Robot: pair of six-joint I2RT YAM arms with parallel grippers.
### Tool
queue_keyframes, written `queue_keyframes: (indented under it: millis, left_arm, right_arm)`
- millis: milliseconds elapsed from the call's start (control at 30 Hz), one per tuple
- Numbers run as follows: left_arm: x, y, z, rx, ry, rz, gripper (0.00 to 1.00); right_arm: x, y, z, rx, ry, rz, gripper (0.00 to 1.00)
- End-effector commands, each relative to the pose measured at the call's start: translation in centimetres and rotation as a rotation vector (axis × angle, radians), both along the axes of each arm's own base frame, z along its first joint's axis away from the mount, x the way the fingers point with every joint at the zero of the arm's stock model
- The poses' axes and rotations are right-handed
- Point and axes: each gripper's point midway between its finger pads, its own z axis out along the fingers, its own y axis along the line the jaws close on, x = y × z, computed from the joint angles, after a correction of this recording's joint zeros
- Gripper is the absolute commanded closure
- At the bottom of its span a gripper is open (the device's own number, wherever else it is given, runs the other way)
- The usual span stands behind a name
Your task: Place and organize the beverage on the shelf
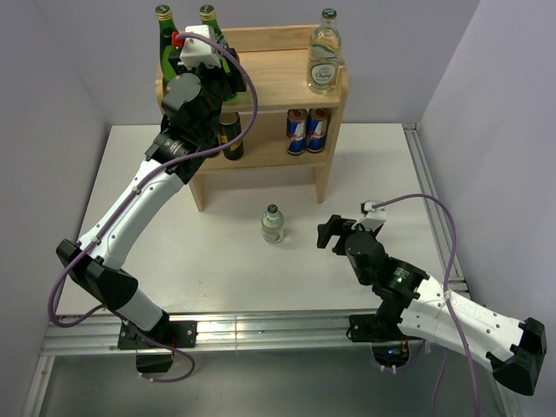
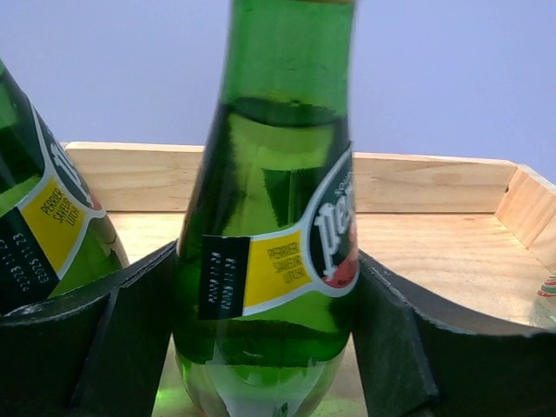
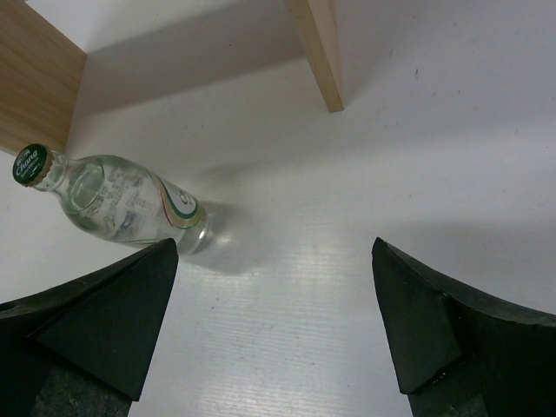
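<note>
The light-wood shelf [image 1: 278, 65] stands at the back of the table. My left gripper [image 1: 221, 61] is over its top board, opening around a green Perrier bottle [image 2: 269, 261] that stands upright; its cap shows in the top view [image 1: 208, 16]. A second green bottle [image 2: 43, 226] stands just to its left [image 1: 165, 30]. A small clear bottle [image 1: 273, 224] stands on the table in front of the shelf. My right gripper [image 1: 328, 233] is open and empty to the right of it; in the right wrist view [image 3: 274, 252] that bottle [image 3: 122, 204] is beyond the left finger.
A clear bottle [image 1: 324, 56] stands on the top board's right end. Two blue cans [image 1: 307, 130] and a dark can [image 1: 231, 139] are on the lower tier. The shelf's front right leg [image 3: 320, 52] stands ahead of my right gripper. Walls close in left and right.
</note>
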Motion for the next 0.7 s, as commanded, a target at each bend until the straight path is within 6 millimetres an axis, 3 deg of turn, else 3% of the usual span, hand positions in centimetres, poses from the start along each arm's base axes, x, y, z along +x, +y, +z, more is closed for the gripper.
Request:
queue_keyframes:
  millis: [0,367,667]
  left_arm:
    - [-0.2,1.6,0.3,0.001,0.000,0.024,0.21]
    - [-0.3,1.0,-0.6,0.017,0.019,-0.010,0.15]
    - [-1.7,1.1,-1.3,0.011,0.038,-0.033,0.12]
  right_arm:
    - [0.2,-0.3,0.4,0.022,-0.022,-0.021,0.00]
    - [0.1,-0.4,0.3,0.022,-0.021,-0.021,0.00]
    - [0.2,-0.3,0.4,0.026,-0.023,-0.020,0.00]
